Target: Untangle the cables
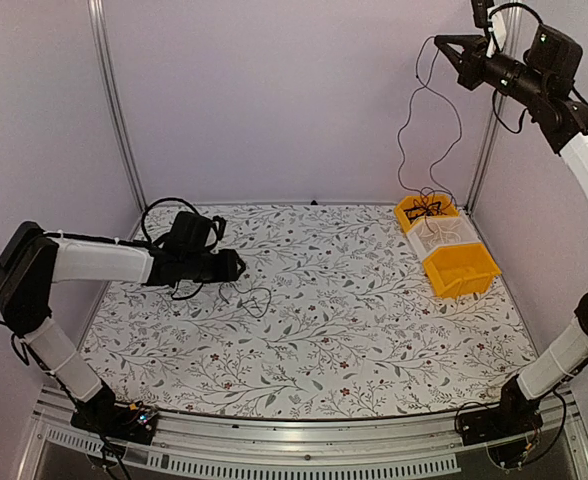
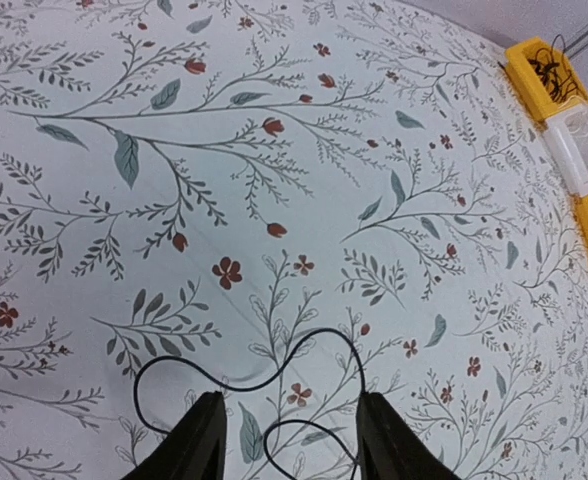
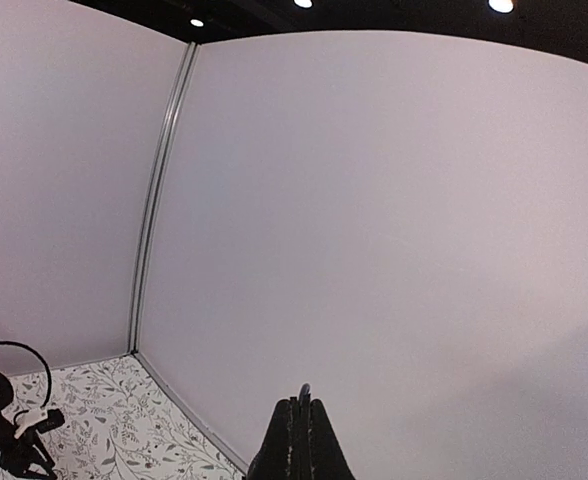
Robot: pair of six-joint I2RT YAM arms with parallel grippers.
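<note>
Black cable [image 1: 400,130] hangs from the pinched-shut right gripper [image 1: 439,42], mid-separation; left gripper [image 2: 291,402], half-open and empty, should leave the separated loop [image 2: 326,331] beneath.

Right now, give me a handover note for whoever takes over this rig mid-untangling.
Right gripper: fingers shut on the hanging cable, raised high at the far right.
Left gripper: fingers open, low over the loose cable looped on the table.
Bunch: in the far yellow bin; the hanging cable trails into it.
Done: one cable lies apart.
Left: free the hanging cable, then the bunch.
</note>
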